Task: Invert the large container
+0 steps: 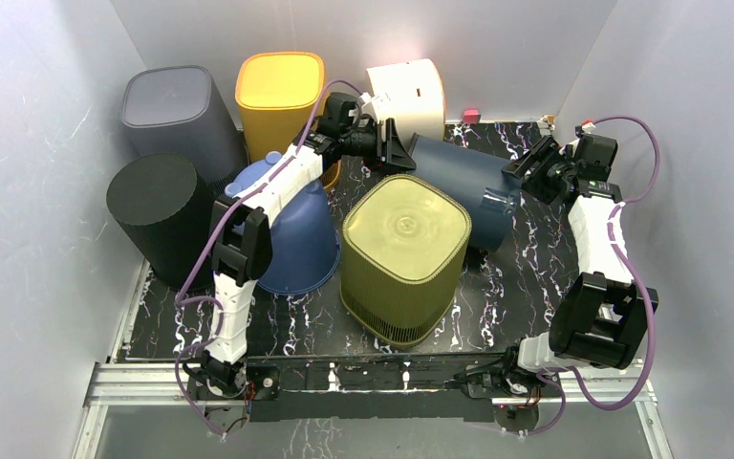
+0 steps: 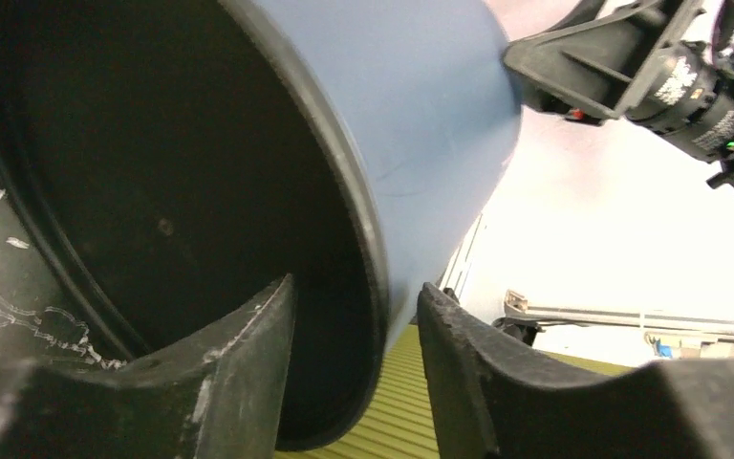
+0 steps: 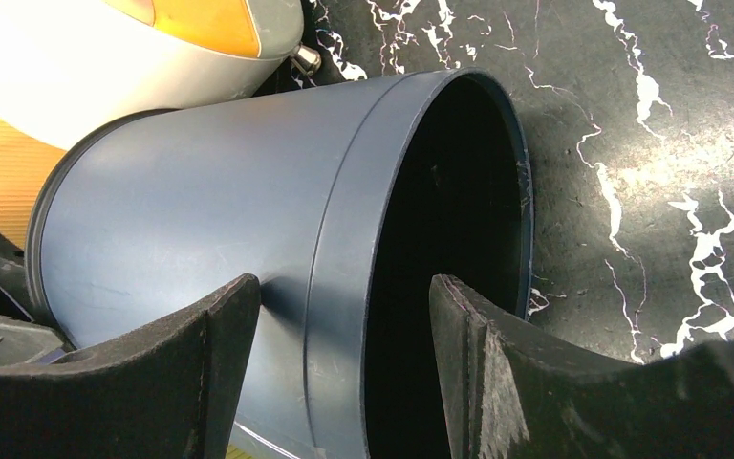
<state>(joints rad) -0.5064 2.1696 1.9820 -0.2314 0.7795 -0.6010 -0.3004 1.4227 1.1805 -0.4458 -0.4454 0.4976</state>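
while seven bins crowd the black marbled table (image 1: 526, 277), the olive-green ribbed bin (image 1: 406, 253) stands bottom-up at the centre, close in front of the navy container (image 1: 459, 186). left of the olive bin a blue bucket (image 1: 301, 239), wider at its foot, sits under the left arm. a black cylinder (image 1: 158, 210) and a grey bin (image 1: 177, 110) stand further left, and a yellow bin (image 1: 280, 91) is at the back wall. the navy container lies on its side behind the olive bin, mouth towards the right. a white container (image 1: 411, 96), also tipped over, hems in its closed end from behind. the left gripper (image 2: 356, 292) straddles the rim at that closed end with its fingers partly parted. a sliver of gap shows beside the outer finger, and nothing is clamped. the right gripper (image 3: 344, 287) straddles the mouth rim, one finger outside the wall and one before the opening, both clear of it. a small red object (image 1: 471, 115) rests at the table's far edge.
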